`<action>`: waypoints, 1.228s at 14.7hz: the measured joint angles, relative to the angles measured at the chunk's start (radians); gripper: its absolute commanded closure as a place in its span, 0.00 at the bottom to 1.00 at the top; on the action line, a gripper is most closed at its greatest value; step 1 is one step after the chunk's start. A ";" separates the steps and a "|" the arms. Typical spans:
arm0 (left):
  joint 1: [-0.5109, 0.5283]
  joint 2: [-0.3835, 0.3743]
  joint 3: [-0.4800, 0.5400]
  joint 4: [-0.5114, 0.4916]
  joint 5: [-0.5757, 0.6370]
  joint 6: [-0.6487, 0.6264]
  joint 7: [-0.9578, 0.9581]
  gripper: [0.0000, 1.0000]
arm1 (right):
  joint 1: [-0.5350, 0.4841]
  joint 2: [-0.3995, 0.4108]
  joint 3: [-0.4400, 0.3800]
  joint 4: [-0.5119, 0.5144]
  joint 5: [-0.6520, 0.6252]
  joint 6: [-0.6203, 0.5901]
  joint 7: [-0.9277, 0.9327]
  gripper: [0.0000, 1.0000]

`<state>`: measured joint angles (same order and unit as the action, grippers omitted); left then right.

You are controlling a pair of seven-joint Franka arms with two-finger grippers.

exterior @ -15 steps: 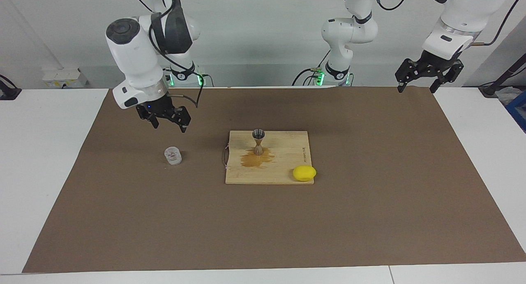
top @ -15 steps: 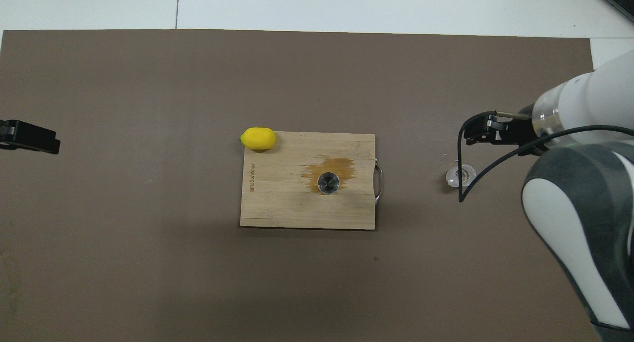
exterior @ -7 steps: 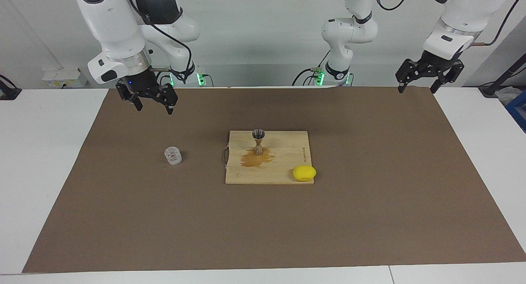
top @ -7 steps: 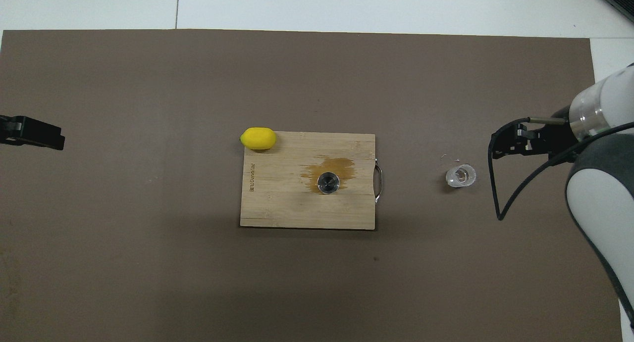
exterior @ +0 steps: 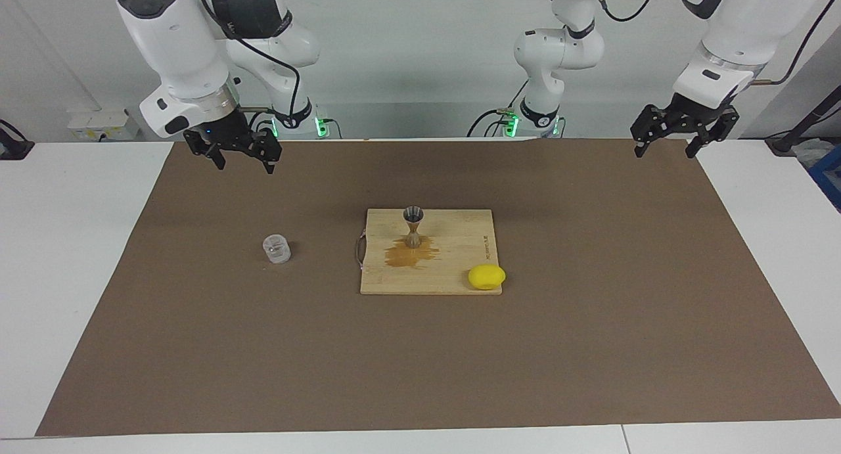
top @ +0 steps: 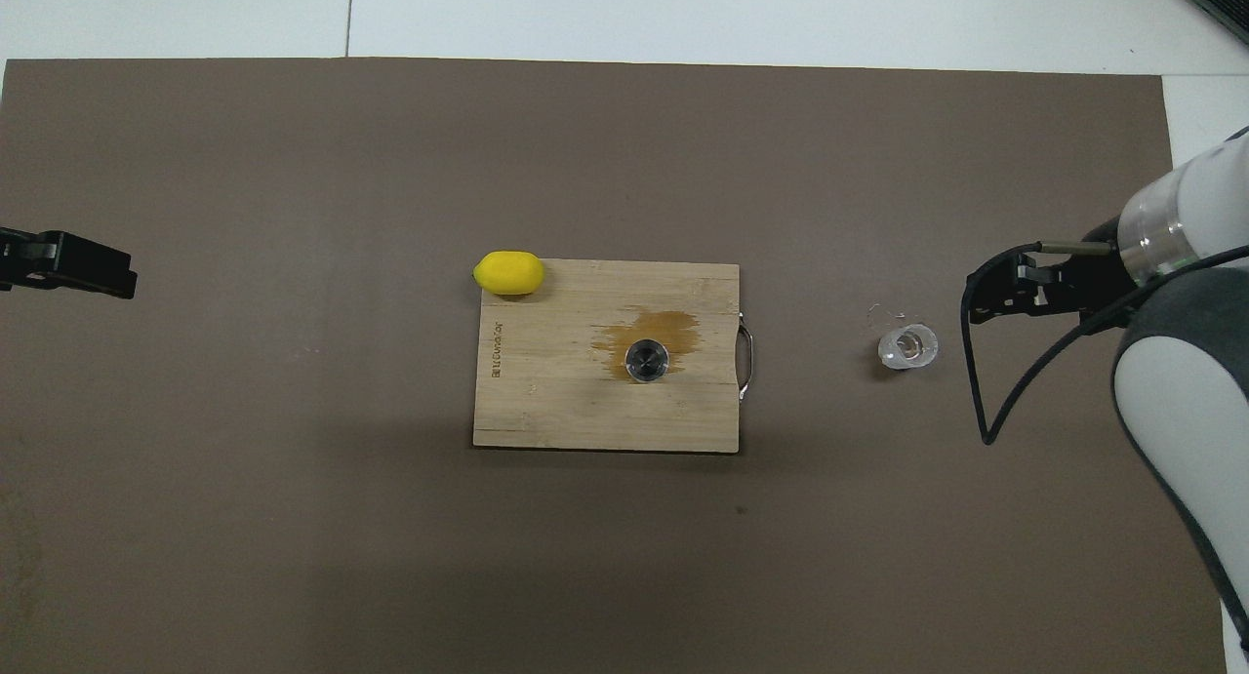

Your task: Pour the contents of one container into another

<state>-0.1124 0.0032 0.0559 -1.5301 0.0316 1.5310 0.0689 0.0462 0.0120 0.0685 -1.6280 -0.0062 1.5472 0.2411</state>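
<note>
- On the brown mat (exterior: 591, 322), toward the right arm's end of the table, I see the clear cup (exterior: 276, 249) standing upright and alone, well apart from the cutting board (exterior: 453, 270).
- From the jigger (exterior: 413, 225), which stands upright on that board with a brown stain (exterior: 410, 253) around its foot, the cup sits at about 3 o'clock in the overhead view.
- At about 10 o'clock from the jigger in that same view, a lemon (exterior: 487, 276) lies at the board's corner, farther from the robots.
- Up in the air over the mat's edge at its own end, my right gripper (exterior: 241, 158) hangs with fingers spread and nothing between them, well clear of the cup.
- At the other end of the mat my left gripper (exterior: 667, 142) waits, also raised, fingers spread and empty.
- I judge the cup light, rigid and possibly brittle, with smooth clear walls that could slip in metal fingers.
- I would take it from the side, across the middle of its wall, with the 2 fingers straddling it and only moderate squeeze.
- Its squat shape leaves little height to grip, so I would come in low without scraping the mat.
- I cannot tell how much liquid it holds; I would carry it level.
- The jigger looks narrow-waisted and tippy, with a small mouth, so a slow tilt close over its rim seems wise.
</note>
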 measured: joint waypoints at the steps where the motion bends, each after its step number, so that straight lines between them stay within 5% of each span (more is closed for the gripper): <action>1: 0.001 0.000 0.000 -0.001 0.000 0.000 -0.002 0.00 | 0.000 0.000 0.000 -0.001 0.000 0.000 0.000 0.00; 18: 0.014 0.000 0.002 -0.004 -0.002 0.005 -0.012 0.00 | 0.000 -0.001 0.000 -0.010 0.000 0.034 -0.025 0.00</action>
<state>-0.0983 0.0032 0.0576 -1.5336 0.0292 1.5362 0.0574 0.0463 0.0113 0.0687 -1.6378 -0.0063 1.5814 0.2164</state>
